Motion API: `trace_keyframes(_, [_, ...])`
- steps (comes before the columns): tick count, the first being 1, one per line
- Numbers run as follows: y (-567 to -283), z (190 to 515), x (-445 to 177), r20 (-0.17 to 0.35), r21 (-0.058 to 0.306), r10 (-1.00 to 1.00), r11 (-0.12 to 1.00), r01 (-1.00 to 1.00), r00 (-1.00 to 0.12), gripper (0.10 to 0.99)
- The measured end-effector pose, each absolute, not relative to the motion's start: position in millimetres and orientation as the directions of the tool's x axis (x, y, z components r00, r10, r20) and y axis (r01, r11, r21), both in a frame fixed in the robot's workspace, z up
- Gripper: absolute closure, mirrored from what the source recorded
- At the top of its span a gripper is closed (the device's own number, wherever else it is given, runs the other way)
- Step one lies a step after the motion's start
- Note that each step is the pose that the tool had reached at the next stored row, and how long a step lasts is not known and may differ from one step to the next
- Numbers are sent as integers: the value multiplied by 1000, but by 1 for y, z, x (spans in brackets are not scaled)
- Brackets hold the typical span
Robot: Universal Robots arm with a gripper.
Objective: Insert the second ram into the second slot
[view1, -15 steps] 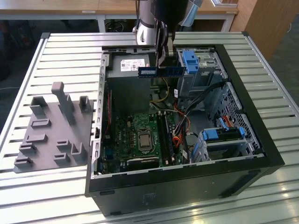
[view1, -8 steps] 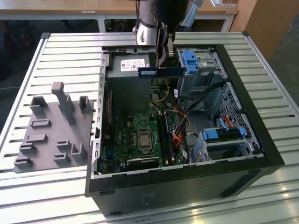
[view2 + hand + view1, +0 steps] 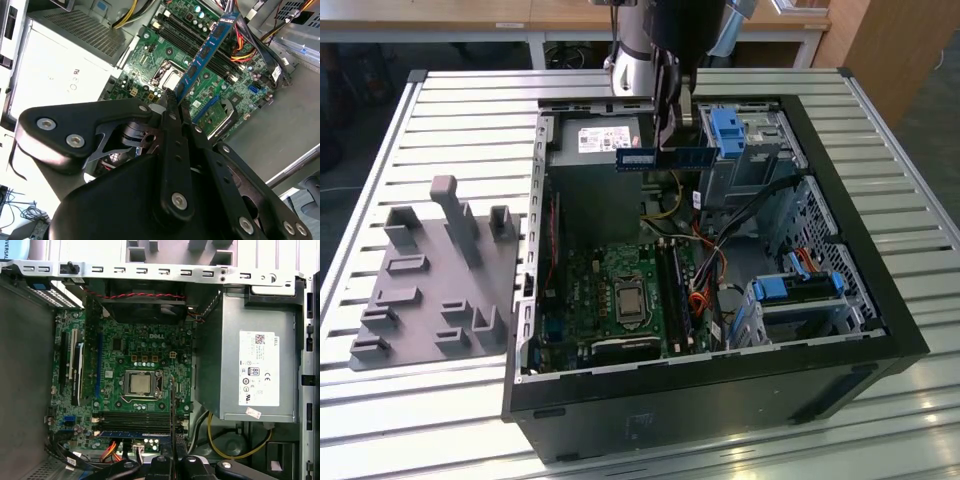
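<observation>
Evidently the gripper (image 3: 665,138) was clamped on the second ram (image 3: 665,158), held aloft at twelve o'clock from the motherboard slots (image 3: 677,290); any tilt on descent risked missing the second slot and bending contacts.

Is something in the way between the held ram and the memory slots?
Nothing visible. The gripper holds the second ram above the open case; the free memory slots are uncovered, cables beside them.

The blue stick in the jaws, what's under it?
The green board and its long black slots, not touching the stick. The stick hides a strip of the slots.
</observation>
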State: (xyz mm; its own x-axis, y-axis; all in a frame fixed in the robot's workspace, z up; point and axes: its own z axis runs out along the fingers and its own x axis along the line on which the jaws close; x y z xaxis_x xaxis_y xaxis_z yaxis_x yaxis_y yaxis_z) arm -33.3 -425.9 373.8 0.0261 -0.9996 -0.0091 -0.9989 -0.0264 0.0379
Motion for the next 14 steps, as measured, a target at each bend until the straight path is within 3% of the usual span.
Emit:
trace_keyframes(7, [-427, 374, -33, -8, 38, -1000, -20, -999, 20, 949])
trace_keyframes(14, [-428, 373, -33, -5, 38, -996, 83, -996, -84, 949])
